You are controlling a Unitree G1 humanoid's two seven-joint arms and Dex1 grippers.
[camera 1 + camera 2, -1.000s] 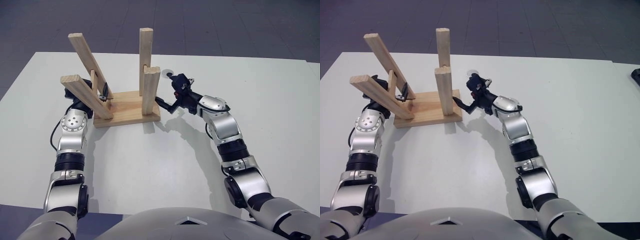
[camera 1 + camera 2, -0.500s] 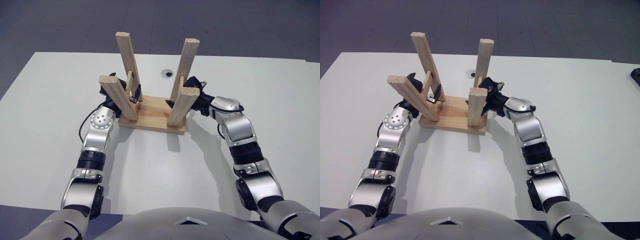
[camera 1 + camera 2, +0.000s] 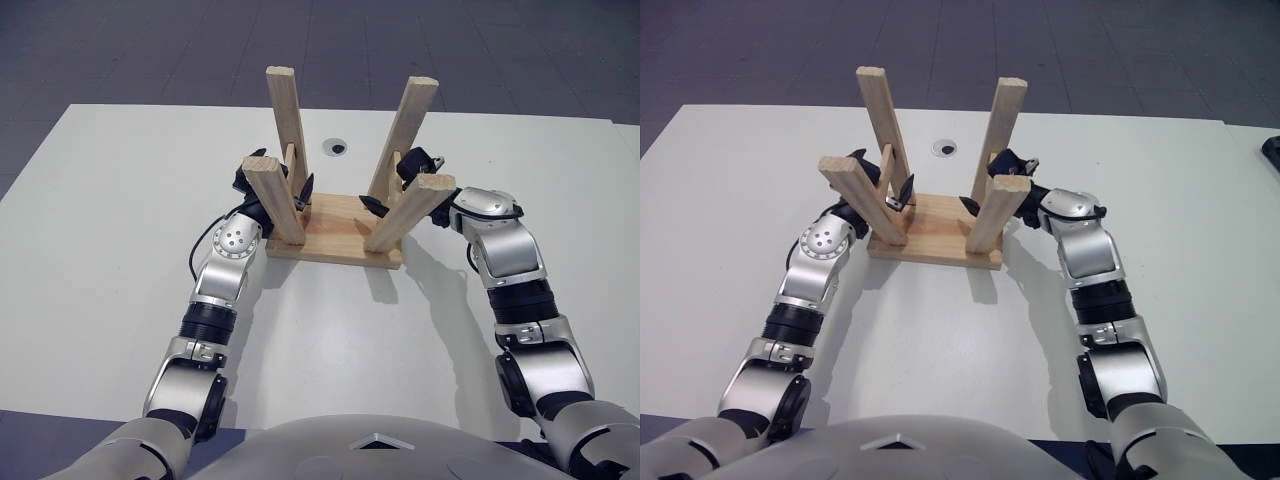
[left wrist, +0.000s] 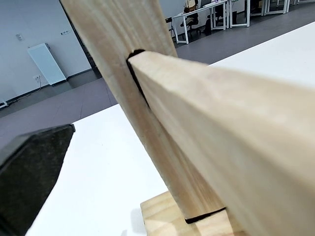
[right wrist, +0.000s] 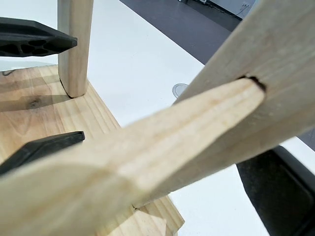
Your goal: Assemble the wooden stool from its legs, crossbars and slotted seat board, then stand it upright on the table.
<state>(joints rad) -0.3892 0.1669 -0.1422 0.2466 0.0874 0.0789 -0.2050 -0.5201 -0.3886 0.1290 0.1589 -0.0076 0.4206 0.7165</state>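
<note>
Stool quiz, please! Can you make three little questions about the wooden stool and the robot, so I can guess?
1. True or false: the stool stands upright on its legs.
2. Where is the left gripper? A: at the stool's left pair of legs. B: flat on the table, far from the stool. C: up on top of a leg.
3. Fill the gap: the four legs point ___.
Key: 1 false, the seat board lies flat on the table. 2 A. 3 up.
</note>
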